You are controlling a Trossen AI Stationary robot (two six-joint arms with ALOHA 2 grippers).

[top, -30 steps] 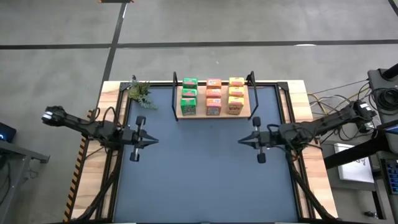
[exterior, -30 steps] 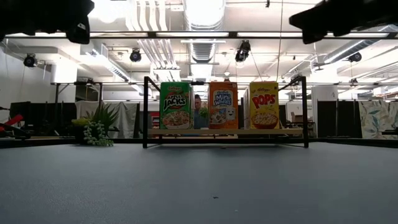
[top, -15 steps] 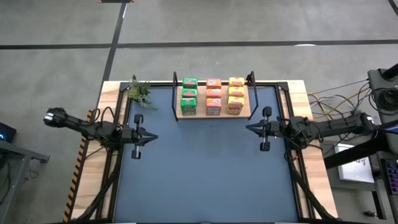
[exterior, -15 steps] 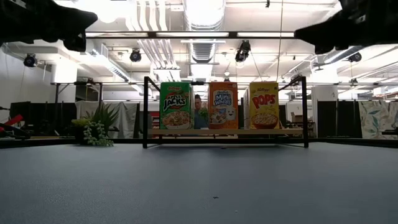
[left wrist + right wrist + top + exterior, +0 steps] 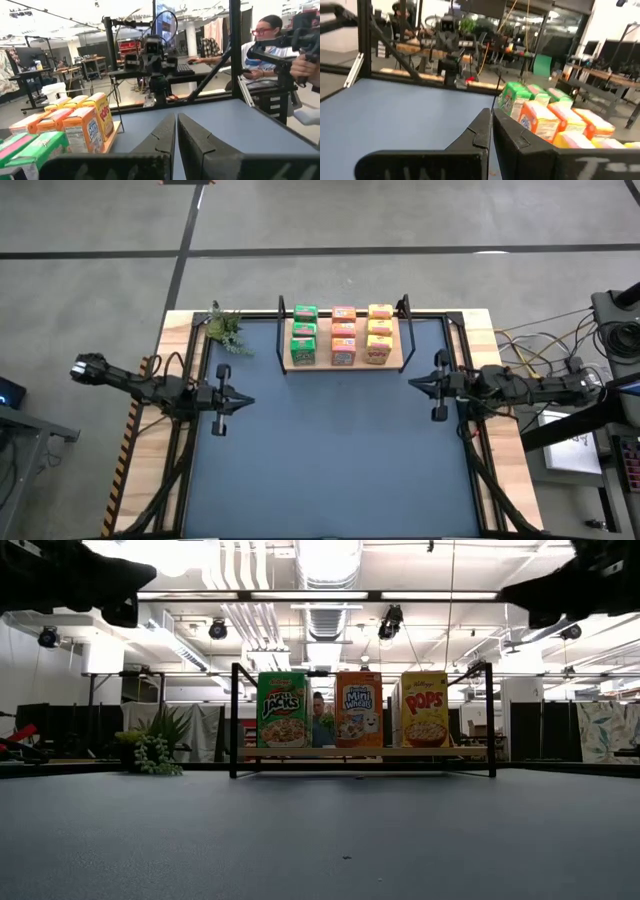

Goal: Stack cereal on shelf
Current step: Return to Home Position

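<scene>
Nine small cereal boxes stand in three rows on the light-wood shelf (image 5: pixel 390 360) at the far middle of the mat: green (image 5: pixel 303 337), pink-red (image 5: pixel 343 337), yellow-orange (image 5: pixel 379 335). In the low view the front boxes are green (image 5: pixel 283 710), orange (image 5: pixel 358 709) and yellow (image 5: pixel 425 709). My left gripper (image 5: pixel 249 400) is shut and empty at the mat's left side, above the table. My right gripper (image 5: pixel 410 384) is shut and empty at the mat's right side. Each also shows in its own wrist view, the left (image 5: pixel 176 131) and the right (image 5: pixel 491 125).
A green plastic plant (image 5: pixel 226 330) stands at the far left corner. Black frame rails run along the mat's left and right edges. A person sits beyond the table in the left wrist view (image 5: pixel 265 42). The blue mat (image 5: pixel 330 450) lies open in front of the shelf.
My right gripper has drawn back toward the table's right edge and a little toward the far edge. My left gripper has barely moved. The boxes have stayed in place on the shelf.
</scene>
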